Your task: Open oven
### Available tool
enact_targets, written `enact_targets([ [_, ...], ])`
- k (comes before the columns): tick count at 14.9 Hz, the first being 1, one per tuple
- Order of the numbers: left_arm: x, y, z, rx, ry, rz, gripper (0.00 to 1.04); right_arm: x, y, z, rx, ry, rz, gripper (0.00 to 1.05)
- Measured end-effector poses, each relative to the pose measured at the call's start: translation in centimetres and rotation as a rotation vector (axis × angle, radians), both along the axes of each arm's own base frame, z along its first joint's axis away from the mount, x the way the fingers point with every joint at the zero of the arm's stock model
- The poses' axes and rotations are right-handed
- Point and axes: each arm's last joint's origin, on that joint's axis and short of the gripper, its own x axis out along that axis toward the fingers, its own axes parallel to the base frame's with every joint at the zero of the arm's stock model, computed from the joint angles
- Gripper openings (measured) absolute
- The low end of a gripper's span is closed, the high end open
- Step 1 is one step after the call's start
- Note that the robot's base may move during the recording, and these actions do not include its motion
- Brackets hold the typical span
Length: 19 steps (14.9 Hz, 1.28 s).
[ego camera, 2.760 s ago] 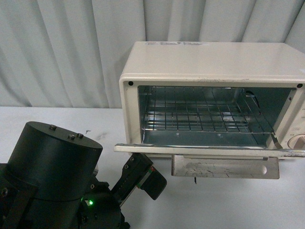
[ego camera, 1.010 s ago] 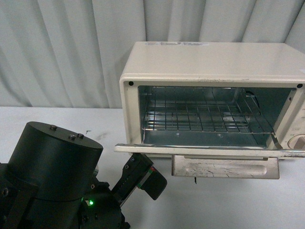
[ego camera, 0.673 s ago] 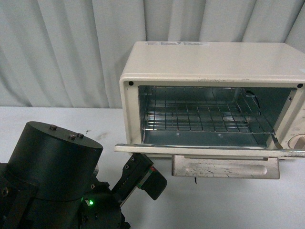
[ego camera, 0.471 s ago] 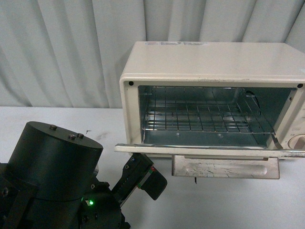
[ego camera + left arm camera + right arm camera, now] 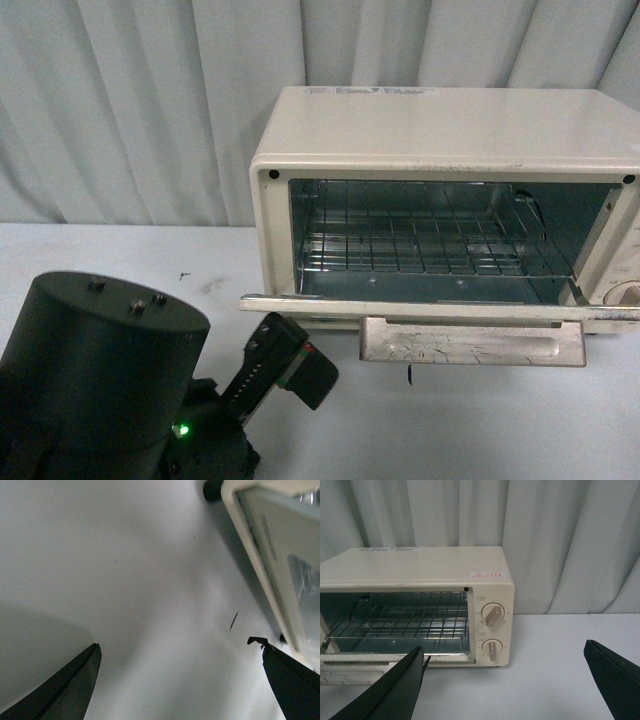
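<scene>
The cream-white oven stands on the white table with its door folded partly down and the beige bar handle at its front edge. The wire rack shows inside. My left gripper is open and empty, low over the table just left of the door's corner. In the left wrist view the gripper sits above bare table with the door off to one side. My right gripper is open and empty, facing the oven and its two knobs from a distance.
The left arm's black cylindrical body fills the front view's lower left. A grey curtain hangs behind the white table. Bare table lies beside the oven's knob end.
My left arm has dropped and drawn back a little toward the lower left, away from the door. The oven door stays partly open.
</scene>
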Motion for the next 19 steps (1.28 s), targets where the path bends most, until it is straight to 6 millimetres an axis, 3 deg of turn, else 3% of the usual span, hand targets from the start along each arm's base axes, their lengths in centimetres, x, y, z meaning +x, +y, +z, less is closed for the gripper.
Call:
enact_targets([
  [3,-1.9,0.8,1.4,0.019,-0.071,0.036,0.98,0.0,0.0,0.0,0.0,0.0,0.0,0.98],
  [11,-6.2,4.6,5.5,0.036,-0.093,-0.208,0.98,0.0,0.0,0.0,0.0,0.0,0.0,0.98],
  [16,-8.6,7.3,10.3,0.146,-0.259,-0.14,0.98,0.0,0.0,0.0,0.0,0.0,0.0,0.98],
  [19,-8.8,6.8,11.8,0.208,-0.379,-0.136,0.98,0.0,0.0,0.0,0.0,0.0,0.0,0.98],
])
